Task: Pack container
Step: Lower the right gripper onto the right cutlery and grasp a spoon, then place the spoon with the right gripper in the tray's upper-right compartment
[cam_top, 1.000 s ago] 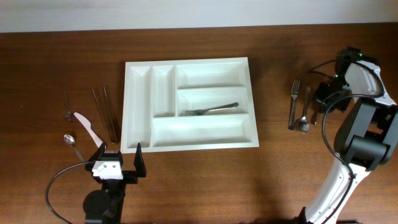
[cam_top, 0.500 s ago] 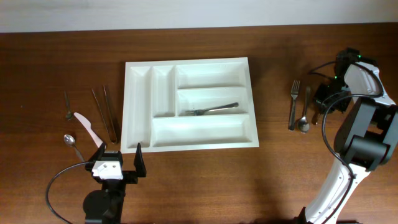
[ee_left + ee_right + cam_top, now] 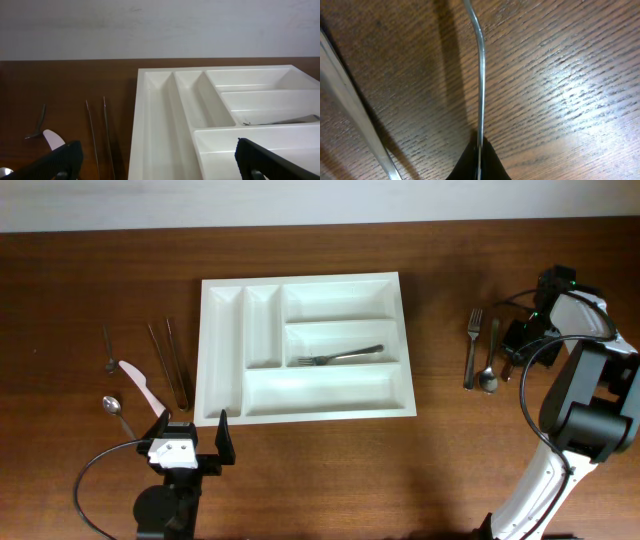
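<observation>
My right gripper [image 3: 479, 158] is clenched on a thin metal handle [image 3: 481, 75] low over the table [image 3: 560, 75], at its right side near a spoon [image 3: 489, 370]. My left gripper [image 3: 191, 430] hangs released (jaws spread wide) just in front of the container's near left corner. The container [image 3: 320, 392] sits mid-table with a fork [image 3: 340, 357] in its middle long compartment, and two thin sticks [image 3: 172, 365] and a white knife [image 3: 145, 388] lie to its left.
</observation>
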You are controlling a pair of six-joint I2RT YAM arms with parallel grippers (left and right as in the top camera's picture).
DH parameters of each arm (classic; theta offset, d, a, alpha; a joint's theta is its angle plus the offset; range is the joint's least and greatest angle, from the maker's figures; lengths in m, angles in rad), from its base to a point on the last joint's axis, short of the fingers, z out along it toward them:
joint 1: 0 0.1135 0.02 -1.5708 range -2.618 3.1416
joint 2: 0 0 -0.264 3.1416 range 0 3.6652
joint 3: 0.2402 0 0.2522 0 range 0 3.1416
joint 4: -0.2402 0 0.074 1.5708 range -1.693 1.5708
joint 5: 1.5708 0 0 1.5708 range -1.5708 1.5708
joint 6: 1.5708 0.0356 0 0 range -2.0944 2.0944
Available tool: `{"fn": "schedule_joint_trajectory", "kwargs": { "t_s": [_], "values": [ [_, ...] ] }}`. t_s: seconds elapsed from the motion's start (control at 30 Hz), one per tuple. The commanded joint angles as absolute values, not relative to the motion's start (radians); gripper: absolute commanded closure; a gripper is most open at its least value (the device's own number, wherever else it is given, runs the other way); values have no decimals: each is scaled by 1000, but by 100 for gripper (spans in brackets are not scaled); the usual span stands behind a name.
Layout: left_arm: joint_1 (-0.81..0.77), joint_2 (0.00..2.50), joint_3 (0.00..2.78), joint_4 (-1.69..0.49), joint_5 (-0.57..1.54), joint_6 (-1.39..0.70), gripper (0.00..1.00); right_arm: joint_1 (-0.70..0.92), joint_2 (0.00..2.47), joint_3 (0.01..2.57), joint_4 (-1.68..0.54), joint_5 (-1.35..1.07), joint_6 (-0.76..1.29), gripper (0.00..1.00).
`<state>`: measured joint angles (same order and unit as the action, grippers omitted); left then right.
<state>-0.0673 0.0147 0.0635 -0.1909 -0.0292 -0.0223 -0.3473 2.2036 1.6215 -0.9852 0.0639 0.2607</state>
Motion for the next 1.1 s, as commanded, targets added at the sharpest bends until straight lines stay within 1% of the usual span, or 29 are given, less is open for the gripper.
{"fn": "schedule_joint_trajectory", "kwargs": {
  "t_s": [0.0, 0.27, 0.43, 0.53, 0.6, 0.8, 0.97, 1.07],
  "values": [
    [-69, 5, 56, -188, -22, -7, 1, -347, 2279, 1601, -1032, 65, 249, 96],
    [-69, 5, 56, -188, -21, -7, 1, -326, 2276, 1828, -1198, 91, 191, 96],
    [-69, 5, 56, -188, -22, -7, 1, -287, 2276, 1987, -1267, 53, 189, 96],
    [-69, 5, 56, -188, -22, -7, 1, -247, 2276, 2061, -1288, 27, 151, 96],
    [-69, 5, 56, -188, -21, -7, 1, -209, 2276, 2107, -1294, -24, 94, 96],
    [-69, 5, 56, -188, -21, -7, 1, -71, 2276, 2197, -1287, -292, -186, 96],
    [-69, 5, 56, -188, -21, -7, 1, 86, 2276, 2267, -1252, -323, -322, 96],
    [-69, 5, 56, -188, -21, -7, 1, 174, 2276, 2294, -1230, -330, -447, 96]
  ]
}}
